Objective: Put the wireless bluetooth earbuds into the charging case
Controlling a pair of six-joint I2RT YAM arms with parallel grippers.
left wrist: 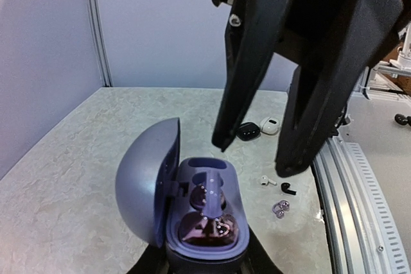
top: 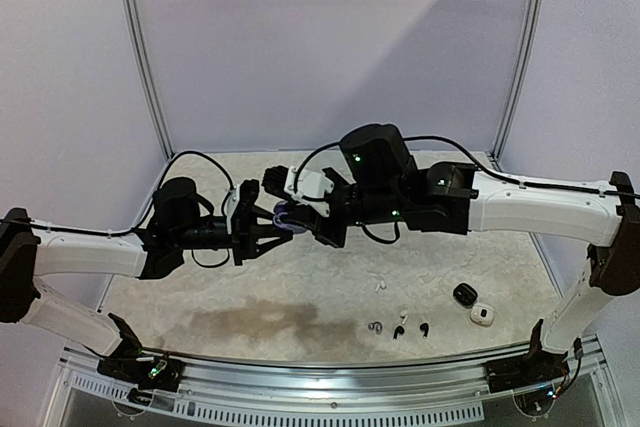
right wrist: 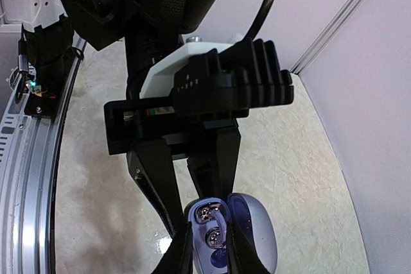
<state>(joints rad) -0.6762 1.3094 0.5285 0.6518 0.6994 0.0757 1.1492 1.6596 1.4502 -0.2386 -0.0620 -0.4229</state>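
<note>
My left gripper [left wrist: 205, 264] is shut on the base of an open purple charging case [left wrist: 209, 235], held above the table with its lid swung left. Dark glossy shapes with shiny spots sit in its pockets. My right gripper [left wrist: 257, 155] hangs just above the case, fingers apart and nothing between them. In the right wrist view its fingers [right wrist: 183, 248] straddle the charging case [right wrist: 215, 242]. Loose earbuds lie on the table: a white one [left wrist: 268, 181], a black one [left wrist: 288, 188] and a purple one [left wrist: 280, 208]. From above, both grippers meet at the case [top: 287, 217].
A black case [top: 464, 294] and a white case [top: 482, 315] lie at the right front of the table. Several earbuds [top: 400, 331] lie near the front edge, another white one [top: 381, 285] further in. A metal rail [top: 320, 387] runs along the front.
</note>
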